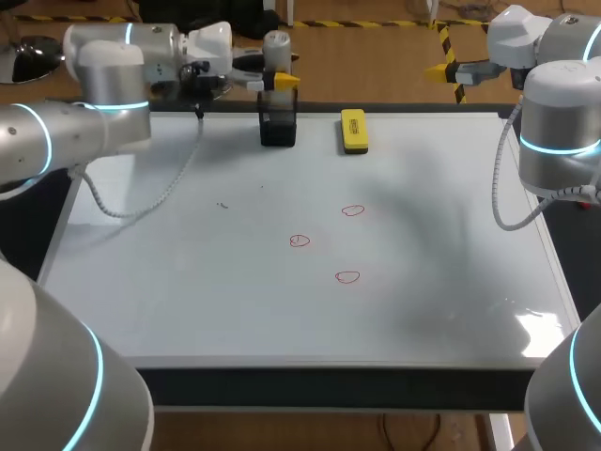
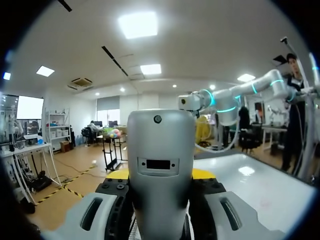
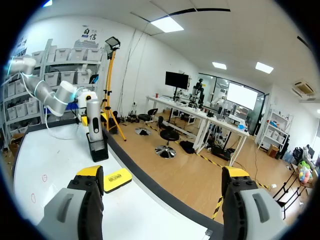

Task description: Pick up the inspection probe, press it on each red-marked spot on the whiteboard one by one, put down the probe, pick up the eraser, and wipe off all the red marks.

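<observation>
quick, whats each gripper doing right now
left gripper: closed on the inspection probe
right gripper: open, holding nothing

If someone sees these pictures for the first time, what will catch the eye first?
Three red marks stand out near the middle of the whiteboard. At its far edge a yellow eraser lies beside a black holder with the grey probe standing in it, the left gripper right at the probe.

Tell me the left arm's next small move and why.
Probably lift the probe straight up once the grip is firm: the left pincer is at the probe, which stands in its black holder, and three red marks wait on the whiteboard.
</observation>
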You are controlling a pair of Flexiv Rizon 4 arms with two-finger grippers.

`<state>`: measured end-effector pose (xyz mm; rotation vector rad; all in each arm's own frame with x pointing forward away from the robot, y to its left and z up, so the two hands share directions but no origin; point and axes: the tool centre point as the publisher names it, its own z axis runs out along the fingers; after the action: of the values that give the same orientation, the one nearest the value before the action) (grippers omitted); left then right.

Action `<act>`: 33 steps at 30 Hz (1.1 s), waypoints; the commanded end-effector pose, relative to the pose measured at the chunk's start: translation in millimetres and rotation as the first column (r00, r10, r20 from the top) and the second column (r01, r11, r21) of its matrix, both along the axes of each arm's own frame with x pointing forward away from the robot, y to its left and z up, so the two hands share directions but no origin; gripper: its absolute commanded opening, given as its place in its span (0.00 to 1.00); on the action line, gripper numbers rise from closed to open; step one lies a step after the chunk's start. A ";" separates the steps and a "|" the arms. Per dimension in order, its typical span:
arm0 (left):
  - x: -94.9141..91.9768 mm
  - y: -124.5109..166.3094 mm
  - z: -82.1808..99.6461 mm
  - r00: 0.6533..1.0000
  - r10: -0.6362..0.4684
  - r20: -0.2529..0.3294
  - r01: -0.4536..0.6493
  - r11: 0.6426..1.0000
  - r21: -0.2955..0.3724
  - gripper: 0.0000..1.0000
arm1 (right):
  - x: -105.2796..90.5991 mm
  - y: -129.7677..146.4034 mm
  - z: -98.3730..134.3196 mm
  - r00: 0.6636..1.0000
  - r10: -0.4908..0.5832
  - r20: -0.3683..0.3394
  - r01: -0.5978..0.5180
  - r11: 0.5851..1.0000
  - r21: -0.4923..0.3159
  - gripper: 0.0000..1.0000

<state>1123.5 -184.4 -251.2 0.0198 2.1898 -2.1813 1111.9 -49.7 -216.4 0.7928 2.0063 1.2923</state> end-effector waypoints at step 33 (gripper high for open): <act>-38.2 28.2 136.7 0.993 0.108 0.039 -0.111 0.990 0.084 0.00 | 0.5 -0.1 -0.1 1.000 0.001 -0.001 -0.001 1.000 -0.001 1.00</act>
<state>1103.3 -162.9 -121.3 0.0028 2.2074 -2.0763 1111.9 -49.7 -216.5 0.7927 2.0064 1.2924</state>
